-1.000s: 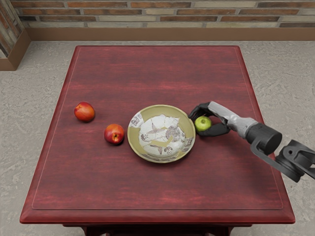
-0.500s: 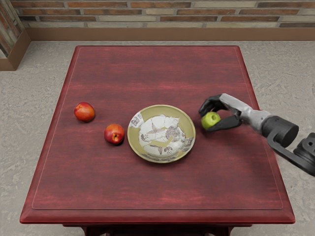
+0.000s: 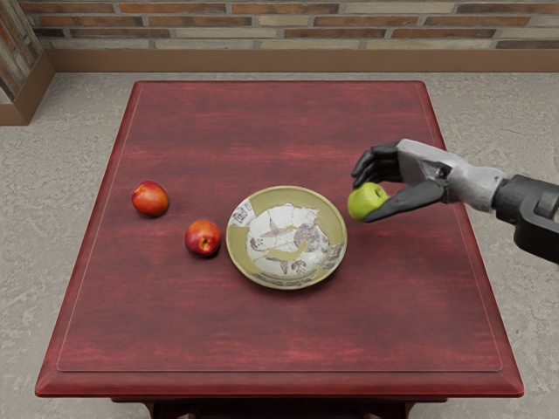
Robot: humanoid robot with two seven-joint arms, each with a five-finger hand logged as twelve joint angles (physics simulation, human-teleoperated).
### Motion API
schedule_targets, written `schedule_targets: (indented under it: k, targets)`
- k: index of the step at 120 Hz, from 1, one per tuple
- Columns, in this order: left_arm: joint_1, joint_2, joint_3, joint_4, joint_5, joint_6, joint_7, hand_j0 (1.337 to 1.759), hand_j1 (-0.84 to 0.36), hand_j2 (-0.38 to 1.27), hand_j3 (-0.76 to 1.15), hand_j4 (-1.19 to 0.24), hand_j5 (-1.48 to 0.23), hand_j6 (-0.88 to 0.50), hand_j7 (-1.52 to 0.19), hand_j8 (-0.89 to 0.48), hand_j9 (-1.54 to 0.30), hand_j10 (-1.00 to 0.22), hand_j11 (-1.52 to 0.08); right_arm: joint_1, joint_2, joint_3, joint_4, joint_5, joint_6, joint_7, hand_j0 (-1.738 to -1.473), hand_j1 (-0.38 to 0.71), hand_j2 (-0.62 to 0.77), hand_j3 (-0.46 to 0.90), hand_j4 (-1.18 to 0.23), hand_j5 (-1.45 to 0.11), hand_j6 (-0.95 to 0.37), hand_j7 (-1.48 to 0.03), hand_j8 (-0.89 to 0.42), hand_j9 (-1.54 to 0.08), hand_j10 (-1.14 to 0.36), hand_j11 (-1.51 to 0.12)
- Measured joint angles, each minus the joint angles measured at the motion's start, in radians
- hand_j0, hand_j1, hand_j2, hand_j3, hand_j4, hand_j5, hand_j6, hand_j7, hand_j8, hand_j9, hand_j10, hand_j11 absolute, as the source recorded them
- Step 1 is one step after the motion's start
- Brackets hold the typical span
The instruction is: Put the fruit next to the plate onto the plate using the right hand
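Lifted since earlier frame: green fruit (image 3: 368, 201) held in right hand (image 3: 397, 179) fingers, right of plate (image 3: 286, 236); placement remains.

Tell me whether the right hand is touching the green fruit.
Touching. The head view shows the right hand closed on the green fruit: its dark fingers meet the fruit's top and another runs under it, with no gap.

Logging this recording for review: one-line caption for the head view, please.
Right robot hand grasps the green fruit just right of the patterned plate on the red table.
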Motion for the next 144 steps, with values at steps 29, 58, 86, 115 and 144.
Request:
schedule_targets:
  k: [29, 58, 86, 115, 144]
  targets:
    - [0.0, 0.0, 0.0, 0.0, 0.0, 0.0, 0.0, 1.658, 0.06, 0.05, 0.0, -0.24, -0.32, -0.24, -0.32, -0.24, -0.32, -0.24, -0.32, 0.001, 0.097, 0.013, -0.009, 0.041, 0.053, -0.008, -1.658, 0.26, 0.28, 0.0, -0.64, -0.85, -0.65, -0.84, -0.48, -0.84, -0.48, -0.82]
    - [0.0, 0.0, 0.0, 0.0, 0.0, 0.0, 0.0, 1.658, 0.06, 0.05, 0.0, -0.24, -0.32, -0.24, -0.32, -0.24, -0.32, -0.24, -0.32, 0.002, 0.221, 0.007, -0.057, -0.057, 0.049, -0.017, -1.658, 0.26, 0.29, 0.0, -0.65, -0.85, -0.65, -0.85, -0.48, -0.84, -0.49, -0.82]
    - [0.0, 0.0, 0.0, 0.0, 0.0, 0.0, 0.0, 1.658, 0.06, 0.05, 0.0, -0.24, -0.32, -0.24, -0.32, -0.24, -0.32, -0.24, -0.32, 0.001, 0.3, -0.002, -0.112, -0.167, 0.037, -0.019, -1.657, 0.28, 0.3, 0.0, -0.66, -0.87, -0.66, -0.86, -0.47, -0.87, -0.47, -0.85]
    - [0.0, 0.0, 0.0, 0.0, 0.0, 0.0, 0.0, 1.658, 0.06, 0.05, 0.0, -0.24, -0.32, -0.24, -0.32, -0.24, -0.32, -0.24, -0.32, 0.002, 0.33, -0.019, -0.138, -0.222, 0.029, -0.038, -1.657, 0.28, 0.3, 0.0, -0.66, -0.87, -0.66, -0.86, -0.46, -0.87, -0.46, -0.85]
    - [0.0, 0.0, 0.0, 0.0, 0.0, 0.0, 0.0, 1.658, 0.06, 0.05, 0.0, -0.24, -0.32, -0.24, -0.32, -0.24, -0.32, -0.24, -0.32, 0.007, 0.333, -0.022, -0.139, -0.224, 0.028, -0.04, -1.658, 0.23, 0.09, 0.0, -0.55, -0.71, -0.55, -0.71, -0.46, -0.72, -0.46, -0.71]
